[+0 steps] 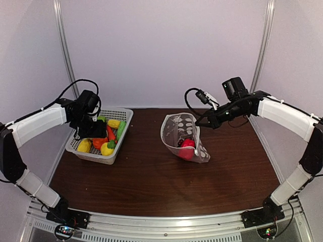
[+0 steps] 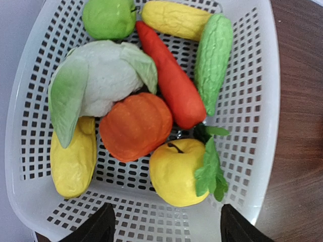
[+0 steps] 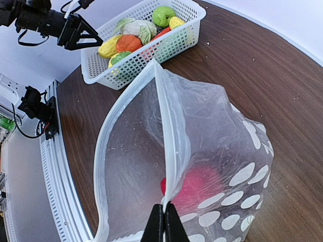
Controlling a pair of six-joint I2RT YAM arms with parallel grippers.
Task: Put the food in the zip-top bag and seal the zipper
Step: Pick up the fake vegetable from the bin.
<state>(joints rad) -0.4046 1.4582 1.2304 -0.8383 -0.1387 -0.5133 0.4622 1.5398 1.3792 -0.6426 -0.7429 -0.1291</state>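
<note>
Closest to the right wrist lens, the right gripper [image 3: 164, 222] is clamped on the zipper [image 3: 170, 126]. It pinches one lip of the bag [image 3: 217, 136] so the mouth stands up and gapes toward the basket [image 3: 166, 48]. The bag sits on the tabletop [image 1: 151, 181], right of centre, with one red piece [image 3: 202, 184] already lying at its bottom. The film looks thin and limp. I judge it will fold shut if that pinch lets go, and the free lip sags outward as it is.

The rest of the food is in the basket at the left. The left gripper [image 2: 166, 229] hangs over the basket's near wall with its fingers apart and nothing between them. Below it lie a yellow apple [image 2: 174, 171], an orange pumpkin [image 2: 135, 126], a carrot [image 2: 171, 85], a bumpy green gourd [image 2: 214, 60], a cabbage [image 2: 96, 80] and a few more yellow and green pieces.

These toys look light and hollow, with a matt skin that should not be very slippery, though the round ones may squirt out of a shallow grip. I would take the apple first. It is nearest the fingers and has free space on the wall side, so I would close across its widest part. The pumpkin sits among its neighbours, and its ribs offer good purchase across the flanks. The carrot is best taken mid-length, crosswise.
</note>
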